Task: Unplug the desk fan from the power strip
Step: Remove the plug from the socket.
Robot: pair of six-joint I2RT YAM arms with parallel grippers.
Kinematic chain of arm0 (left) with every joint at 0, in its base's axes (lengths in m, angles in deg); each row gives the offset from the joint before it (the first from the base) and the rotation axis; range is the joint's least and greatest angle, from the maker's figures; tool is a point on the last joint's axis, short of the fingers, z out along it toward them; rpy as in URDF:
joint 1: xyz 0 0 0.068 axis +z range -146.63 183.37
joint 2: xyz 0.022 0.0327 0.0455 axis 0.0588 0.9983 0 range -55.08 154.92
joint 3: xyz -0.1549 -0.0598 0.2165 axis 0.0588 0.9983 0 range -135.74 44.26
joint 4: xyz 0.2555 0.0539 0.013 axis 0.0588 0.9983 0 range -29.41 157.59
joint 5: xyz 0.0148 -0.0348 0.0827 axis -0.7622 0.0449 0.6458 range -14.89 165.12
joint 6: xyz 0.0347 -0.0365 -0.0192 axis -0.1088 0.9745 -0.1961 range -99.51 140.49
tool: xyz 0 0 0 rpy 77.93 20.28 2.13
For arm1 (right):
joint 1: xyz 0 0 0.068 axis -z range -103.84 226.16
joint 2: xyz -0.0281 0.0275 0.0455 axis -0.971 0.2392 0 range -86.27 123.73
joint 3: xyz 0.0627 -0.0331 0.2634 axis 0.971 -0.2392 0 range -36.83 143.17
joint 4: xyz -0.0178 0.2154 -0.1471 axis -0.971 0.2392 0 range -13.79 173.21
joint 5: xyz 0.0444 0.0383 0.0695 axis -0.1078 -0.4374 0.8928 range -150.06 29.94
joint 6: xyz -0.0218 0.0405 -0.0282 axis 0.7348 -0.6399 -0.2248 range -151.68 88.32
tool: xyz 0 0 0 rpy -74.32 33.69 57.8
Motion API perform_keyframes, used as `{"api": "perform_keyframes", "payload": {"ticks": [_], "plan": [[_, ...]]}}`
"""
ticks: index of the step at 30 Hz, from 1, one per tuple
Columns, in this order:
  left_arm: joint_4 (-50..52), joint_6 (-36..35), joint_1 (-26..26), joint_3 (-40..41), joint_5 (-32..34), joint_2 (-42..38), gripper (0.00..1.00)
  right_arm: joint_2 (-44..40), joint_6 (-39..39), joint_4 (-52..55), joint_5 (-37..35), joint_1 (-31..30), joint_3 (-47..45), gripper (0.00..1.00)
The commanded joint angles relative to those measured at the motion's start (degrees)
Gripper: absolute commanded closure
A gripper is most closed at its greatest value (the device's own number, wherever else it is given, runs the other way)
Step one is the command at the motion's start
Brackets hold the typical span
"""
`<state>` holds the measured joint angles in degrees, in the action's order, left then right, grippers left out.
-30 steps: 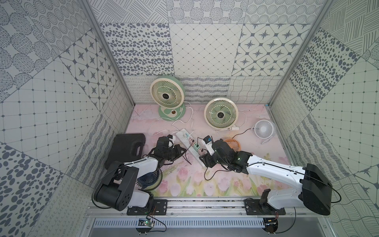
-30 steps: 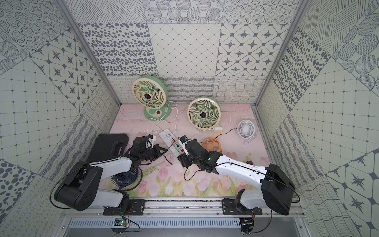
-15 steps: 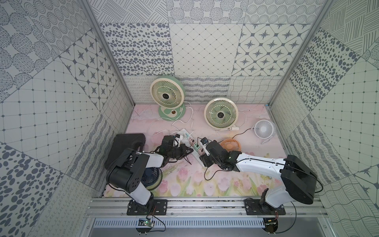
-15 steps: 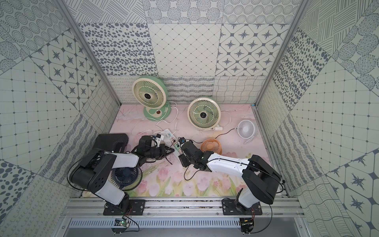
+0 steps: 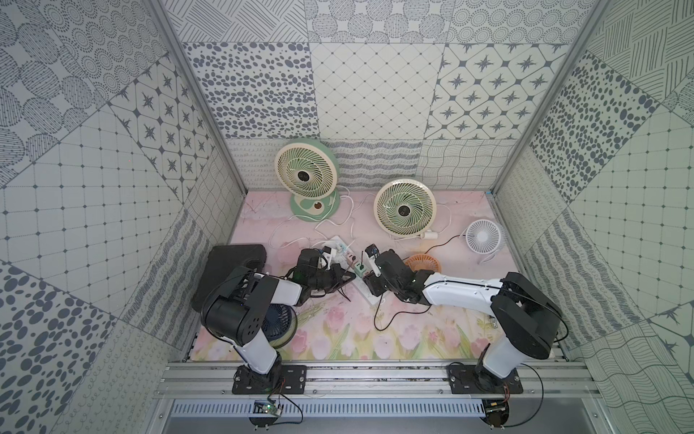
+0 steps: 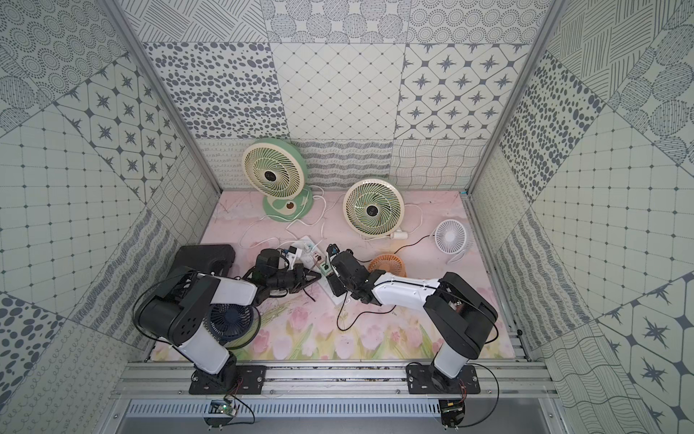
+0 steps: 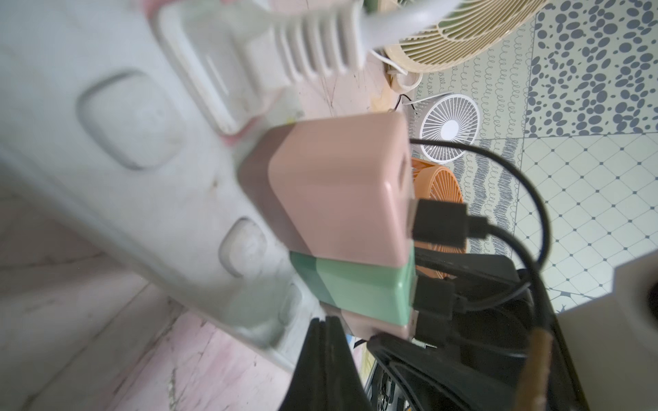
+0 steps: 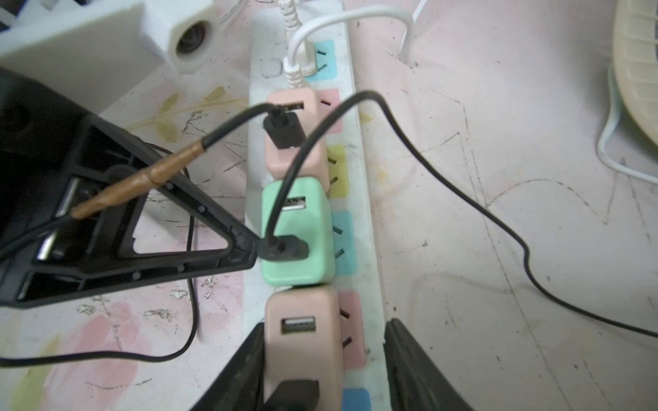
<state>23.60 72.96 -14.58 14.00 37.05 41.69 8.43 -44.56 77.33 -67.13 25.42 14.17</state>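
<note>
Overhead view of a tile-patterned cell with a floral mat (image 5: 338, 338). Centre: the white power strip (image 5: 339, 240) lies diagonally with a green adapter (image 5: 360, 268) plugged in. The left gripper (image 5: 347, 278) meets it from frame left, and the right gripper (image 5: 370, 287) sits over its lower end. Upper centre: green fan (image 5: 306, 176) and cream fan (image 5: 405, 207), both upright, with white cords trailing toward the strip. Right: white fan (image 5: 484, 236), and an orange fan (image 5: 424, 263) just beside the right arm. Left: black case (image 5: 229, 259), and a dark blue fan (image 5: 279, 323) partly under the left arm.
</note>
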Motion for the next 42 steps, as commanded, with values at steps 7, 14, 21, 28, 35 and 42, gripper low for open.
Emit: {"api": "perform_keyframes", "payload": {"ticks": [7, 14, 21, 28, 35, 42], "plan": [[-1.5, 0.7, -0.5, -1.0, -1.8, 1.7, 1.00, 2.4, 2.7, -4.7, 2.7, 0.1, 1.5, 0.62], [-0.3, 0.8, -0.6, -1.5, -1.5, 2.3, 1.00, 2.7, 3.4, -4.7, 3.3, 0.1, 1.3, 0.74], [1.8, 0.8, -0.6, -2.3, -1.0, 3.0, 1.00, 2.2, 5.3, -4.4, 0.8, -2.0, 1.7, 0.81], [3.0, 0.9, -0.6, -2.4, -0.2, 2.9, 1.00, 1.1, 5.0, -1.3, -6.2, -2.3, 2.7, 0.81], [4.8, 0.3, -0.5, -3.2, -0.1, 3.2, 1.00, 0.5, 1.5, -2.4, -1.3, -1.4, 1.6, 0.83], [5.3, 0.5, -0.6, -3.8, -0.2, 3.7, 1.00, 1.1, 1.1, -1.6, -4.3, -1.5, 1.9, 0.82]]}}
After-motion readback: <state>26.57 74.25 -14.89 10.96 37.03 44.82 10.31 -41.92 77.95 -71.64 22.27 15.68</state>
